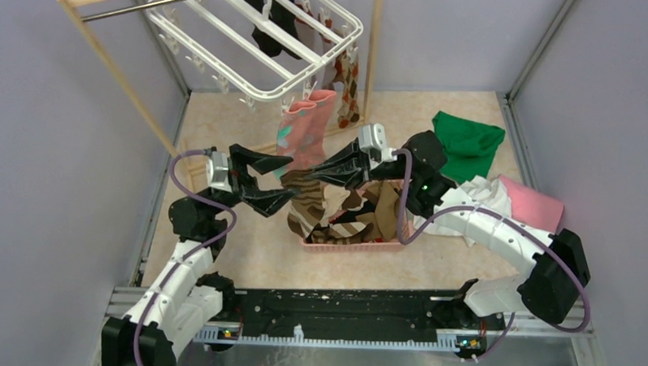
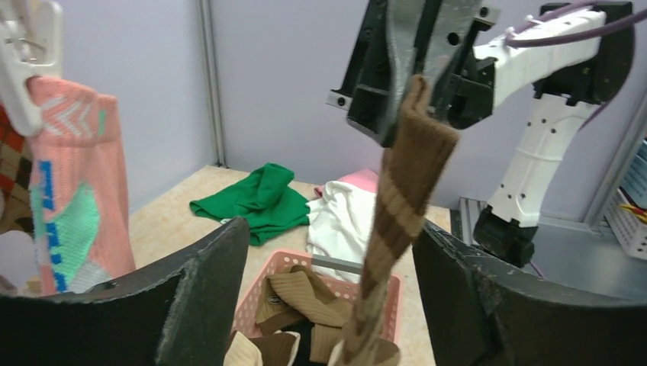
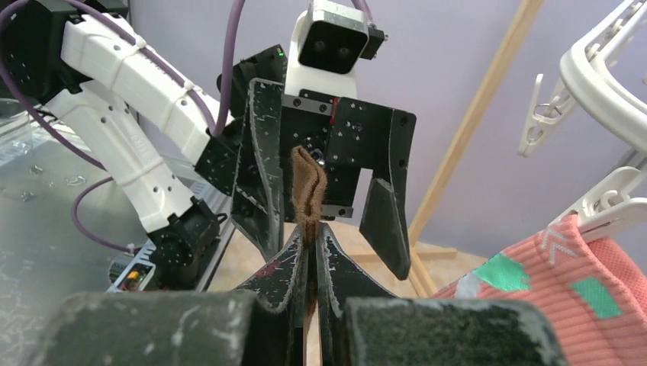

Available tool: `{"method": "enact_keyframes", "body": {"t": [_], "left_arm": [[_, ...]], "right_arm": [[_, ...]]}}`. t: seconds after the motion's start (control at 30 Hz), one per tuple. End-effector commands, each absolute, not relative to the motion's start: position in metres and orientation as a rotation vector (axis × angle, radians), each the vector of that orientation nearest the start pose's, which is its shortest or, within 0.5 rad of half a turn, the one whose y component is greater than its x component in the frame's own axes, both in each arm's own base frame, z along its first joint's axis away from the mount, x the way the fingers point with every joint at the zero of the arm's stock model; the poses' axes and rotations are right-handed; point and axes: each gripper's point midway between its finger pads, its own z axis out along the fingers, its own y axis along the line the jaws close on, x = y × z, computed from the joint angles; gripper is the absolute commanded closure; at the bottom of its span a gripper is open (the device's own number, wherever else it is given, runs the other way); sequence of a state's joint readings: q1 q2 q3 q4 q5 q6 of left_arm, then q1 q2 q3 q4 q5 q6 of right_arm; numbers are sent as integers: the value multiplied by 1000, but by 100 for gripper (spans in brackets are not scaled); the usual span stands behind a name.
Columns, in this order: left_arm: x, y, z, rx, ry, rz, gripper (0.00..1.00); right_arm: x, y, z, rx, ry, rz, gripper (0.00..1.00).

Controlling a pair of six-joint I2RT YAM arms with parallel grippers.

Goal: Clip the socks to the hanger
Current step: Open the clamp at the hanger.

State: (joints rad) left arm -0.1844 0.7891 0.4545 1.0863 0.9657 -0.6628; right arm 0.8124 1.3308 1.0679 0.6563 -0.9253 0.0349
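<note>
The right gripper pinches the striped sock by its edge; the left gripper, jaws apart, could knock it loose while closing.

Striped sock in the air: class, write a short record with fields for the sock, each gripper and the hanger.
Striped sock: hangs from right gripper, lower end down at the pink basket
Right gripper: shut on the sock's top
Left gripper: open, one finger either side of the sock
Hanger: pink sock, black sock, argyle sock clipped on
</note>
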Motion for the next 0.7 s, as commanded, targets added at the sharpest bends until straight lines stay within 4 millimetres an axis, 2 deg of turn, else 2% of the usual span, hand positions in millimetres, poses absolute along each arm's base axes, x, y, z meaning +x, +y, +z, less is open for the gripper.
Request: {"method": "enact_keyframes", "body": {"t": [0.0,0.1,0.33,0.67], "left_arm": [[181,-190,389,688,833,-1105,21],[176,-187,393,663,794,-1123,27],[164,-185,403,666,730,-1144,28],[165,-184,411,647,698,-1177,44]], "right_arm": [[165,382,434,-1165,673,1253,100],[167,382,442,-1137,673,1267,100],[173,384,450,-1087,686,1280,100],[174,386,451,-1077,692,1295,100]]}}
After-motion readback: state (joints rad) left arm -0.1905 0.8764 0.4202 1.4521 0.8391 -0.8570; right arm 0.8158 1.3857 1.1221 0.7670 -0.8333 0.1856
